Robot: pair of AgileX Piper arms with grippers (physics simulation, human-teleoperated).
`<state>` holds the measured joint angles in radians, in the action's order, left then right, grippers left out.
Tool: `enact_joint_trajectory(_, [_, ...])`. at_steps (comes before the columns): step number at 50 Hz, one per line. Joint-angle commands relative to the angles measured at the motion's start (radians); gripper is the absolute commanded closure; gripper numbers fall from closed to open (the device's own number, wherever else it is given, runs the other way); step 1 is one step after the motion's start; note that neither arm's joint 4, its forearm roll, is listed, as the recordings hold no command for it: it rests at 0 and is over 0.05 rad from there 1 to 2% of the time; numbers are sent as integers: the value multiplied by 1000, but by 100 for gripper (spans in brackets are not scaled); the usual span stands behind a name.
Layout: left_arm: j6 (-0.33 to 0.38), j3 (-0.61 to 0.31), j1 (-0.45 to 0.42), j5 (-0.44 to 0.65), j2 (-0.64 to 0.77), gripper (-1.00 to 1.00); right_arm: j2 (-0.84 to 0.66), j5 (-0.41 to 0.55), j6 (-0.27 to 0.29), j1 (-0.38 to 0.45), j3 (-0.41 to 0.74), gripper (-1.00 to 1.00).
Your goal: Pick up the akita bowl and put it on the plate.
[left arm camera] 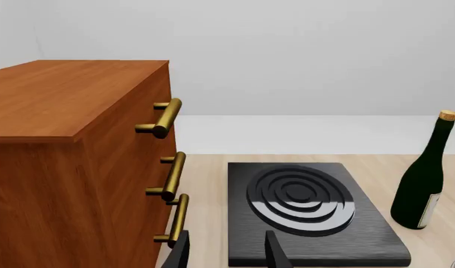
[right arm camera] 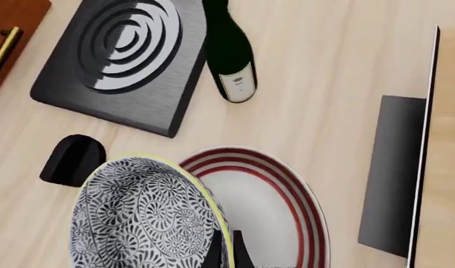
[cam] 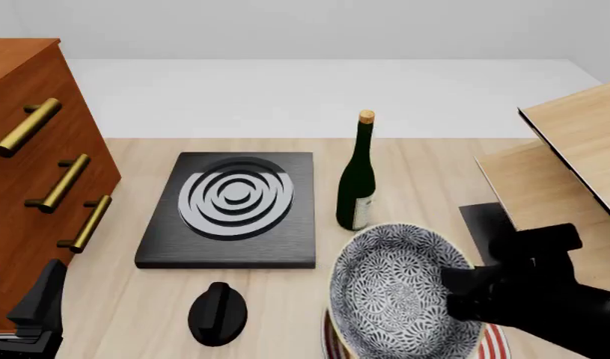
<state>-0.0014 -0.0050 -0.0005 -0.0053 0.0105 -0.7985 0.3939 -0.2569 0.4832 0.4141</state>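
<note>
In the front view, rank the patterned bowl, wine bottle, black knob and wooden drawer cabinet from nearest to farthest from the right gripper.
1. Bowl: held at its rim by the right gripper, above the plate.
2. Wine bottle: upright just beyond the bowl, toward the left.
3. Black knob: near edge, left of the bowl.
4. Drawer cabinet: far left of the table.

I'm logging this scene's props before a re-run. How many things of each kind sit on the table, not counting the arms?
Bowls: 1, the akita bowl
Plates: 1, the plate
Bottles: 1, the wine bottle
Black slabs with rings: 1
Black knobs: 1
Wooden drawer cabinets: 1
Wooden racks: 1
Total: 7
</note>
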Motion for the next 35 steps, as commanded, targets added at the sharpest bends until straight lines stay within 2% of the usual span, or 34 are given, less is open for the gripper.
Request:
enact_joint_trajectory(1, [0, 0, 0, -1, -1, -100, -24, -79, -35, -35, -70, 100])
enact_joint_trajectory(10, [0, 0, 0, -1, 0, -100, -62, -151, -58, -49, -124, 100])
enact_joint_trajectory(22, [1, 2, 0, -2, -1, -100, -157, -293, -88, -75, -197, 100])
enact_joint_trajectory(35, [1, 2, 0, -2, -2, -100, -183, -335, -95, -95, -225, 100])
